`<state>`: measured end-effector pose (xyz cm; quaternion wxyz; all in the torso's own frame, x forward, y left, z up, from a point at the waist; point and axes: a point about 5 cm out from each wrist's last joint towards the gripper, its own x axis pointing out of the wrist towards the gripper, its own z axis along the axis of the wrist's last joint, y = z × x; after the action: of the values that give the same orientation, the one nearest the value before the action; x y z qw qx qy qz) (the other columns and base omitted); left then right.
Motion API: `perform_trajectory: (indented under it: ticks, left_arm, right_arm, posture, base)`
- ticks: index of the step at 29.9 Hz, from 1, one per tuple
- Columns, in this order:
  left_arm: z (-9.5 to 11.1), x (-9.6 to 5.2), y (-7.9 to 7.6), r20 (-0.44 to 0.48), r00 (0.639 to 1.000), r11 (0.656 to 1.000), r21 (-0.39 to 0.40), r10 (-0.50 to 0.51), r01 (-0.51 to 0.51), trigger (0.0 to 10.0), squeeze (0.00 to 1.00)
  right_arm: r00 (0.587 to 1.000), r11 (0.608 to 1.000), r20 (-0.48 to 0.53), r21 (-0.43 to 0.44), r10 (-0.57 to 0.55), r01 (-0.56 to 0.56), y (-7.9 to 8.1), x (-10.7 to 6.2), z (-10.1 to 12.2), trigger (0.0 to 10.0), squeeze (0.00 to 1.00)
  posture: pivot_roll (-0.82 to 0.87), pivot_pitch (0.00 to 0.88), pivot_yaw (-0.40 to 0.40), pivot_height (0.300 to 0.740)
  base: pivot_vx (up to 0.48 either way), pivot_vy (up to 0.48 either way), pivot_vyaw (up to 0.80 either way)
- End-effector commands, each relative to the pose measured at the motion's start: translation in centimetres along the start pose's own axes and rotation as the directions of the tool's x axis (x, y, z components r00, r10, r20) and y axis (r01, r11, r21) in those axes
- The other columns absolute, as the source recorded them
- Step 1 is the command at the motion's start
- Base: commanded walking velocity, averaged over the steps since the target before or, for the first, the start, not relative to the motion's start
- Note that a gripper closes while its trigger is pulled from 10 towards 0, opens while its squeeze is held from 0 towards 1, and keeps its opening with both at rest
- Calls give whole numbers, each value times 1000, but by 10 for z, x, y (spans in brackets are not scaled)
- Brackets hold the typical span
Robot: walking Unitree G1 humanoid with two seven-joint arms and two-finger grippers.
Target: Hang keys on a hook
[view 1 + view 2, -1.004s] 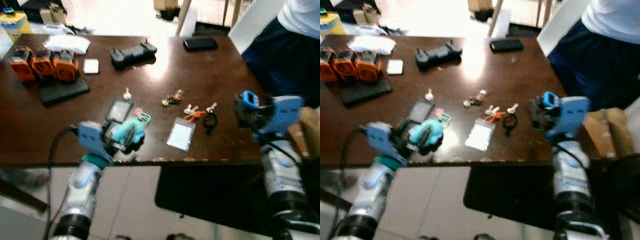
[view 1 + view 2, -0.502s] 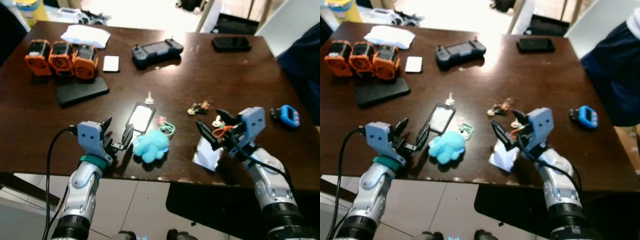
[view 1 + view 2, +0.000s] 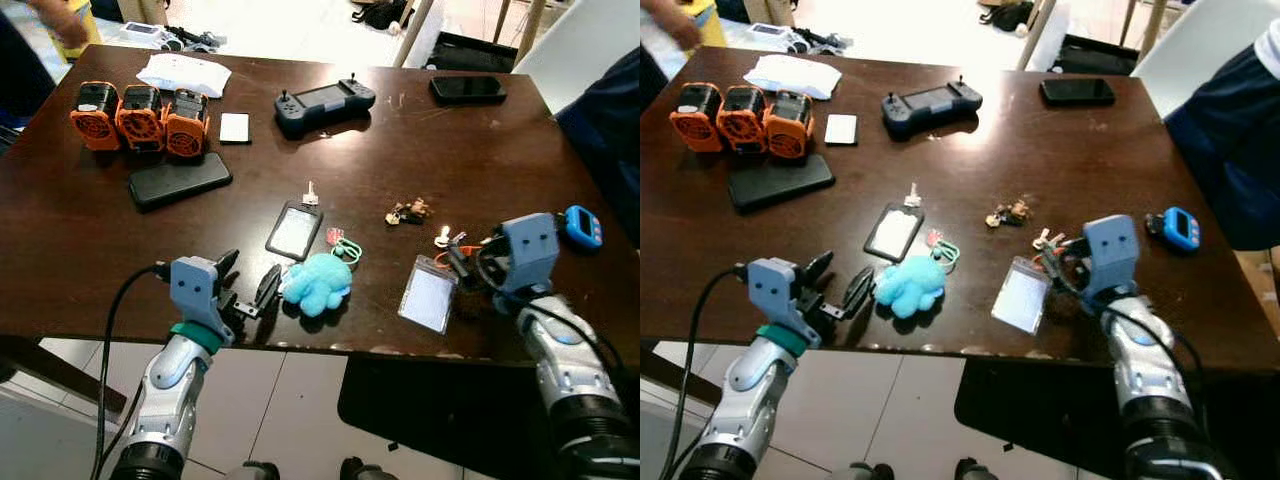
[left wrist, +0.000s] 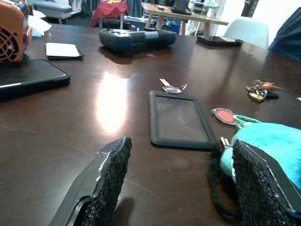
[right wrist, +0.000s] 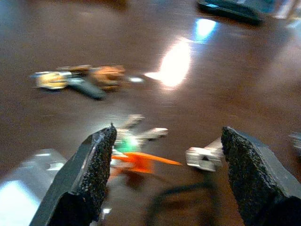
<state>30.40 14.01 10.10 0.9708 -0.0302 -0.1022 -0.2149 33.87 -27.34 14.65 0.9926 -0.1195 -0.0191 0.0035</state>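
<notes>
— Where do our pincers stand?
— Right pincer (image 5: pixel 167 155) spread wide, low over the orange-tagged keys (image 5: pixel 141 157) near the bench (image 3: pixel 90 250) front edge. Left pincer (image 3: pixel 248 290) also wide, beside the blue plush (image 3: pixel 316 283); bare bench beyond.

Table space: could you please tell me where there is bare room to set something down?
Bare wood lies between the game controller and the black phone, and on the left edge before the dark tablet. It is crowded around the blue plush, the badge holder and the keys by the right claw.
</notes>
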Motion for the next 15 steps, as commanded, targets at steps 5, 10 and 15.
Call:
perform_trajectory:
  ticks: [5, 10, 15]
  left_arm:
    - [-9, -7, -3, -39, 999, 1000, -12, -2, 2, 10000, 0]
    - [-8, -8, -2, -40, 999, 1000, -7, -3, 3, 10000, 0]
    - [-7, -9, -2, -41, 999, 1000, -4, -6, 6, 10000, 0]
  right_arm:
    - [992, 996, -94, 23, -86, 88, -17, -11, -17, 10000, 0]
    - [989, 994, -117, 46, -95, 101, -15, -15, -28, 10000, 0]
    - [990, 995, -116, 51, -84, 91, -11, -15, -30, 10000, 0]
  posture:
    - [-24, 124, 38, 740]
    - [-21, 131, 47, 740]
    - [-21, 132, 49, 740]
  base:
    - [0, 0, 0]
    - [0, 0, 0]
    - [0, 0, 0]
